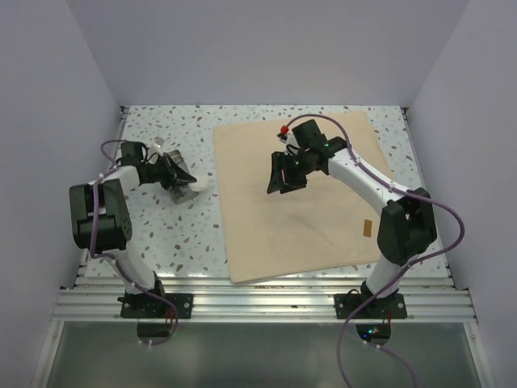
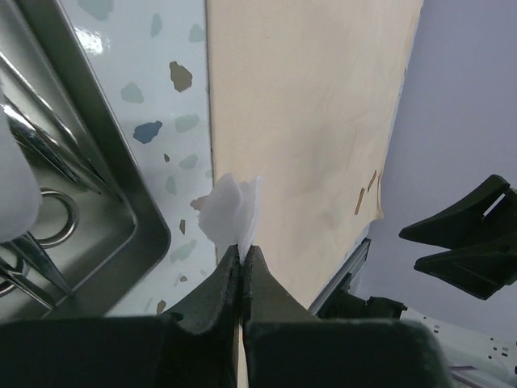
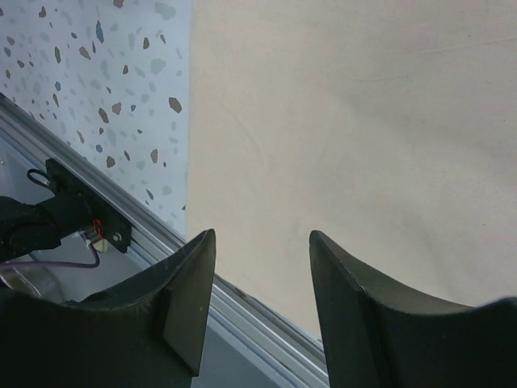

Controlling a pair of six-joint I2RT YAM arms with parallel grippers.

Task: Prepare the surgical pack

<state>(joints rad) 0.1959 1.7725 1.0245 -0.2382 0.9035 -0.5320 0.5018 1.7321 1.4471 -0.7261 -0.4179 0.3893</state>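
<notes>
The tan cloth (image 1: 299, 194) of the surgical pack lies spread flat on the speckled table. My left gripper (image 1: 191, 185) hovers left of the cloth's edge, shut on a white gauze square (image 2: 231, 208) that sticks out past its tips (image 2: 242, 252). Beside it stands the silver tin (image 2: 129, 206) with steel instruments (image 2: 48, 153) inside. In the top view the left arm hides most of the tin. My right gripper (image 1: 284, 175) hangs over the middle of the cloth (image 3: 363, 137). Its fingers (image 3: 202, 267) stand apart with nothing between them.
Ribbed aluminium rails (image 1: 266, 299) run along the near table edge, where both arm bases are bolted. Grey walls close in the table on the left, back and right. A small brown tag (image 1: 367, 229) sits on the cloth near the right arm.
</notes>
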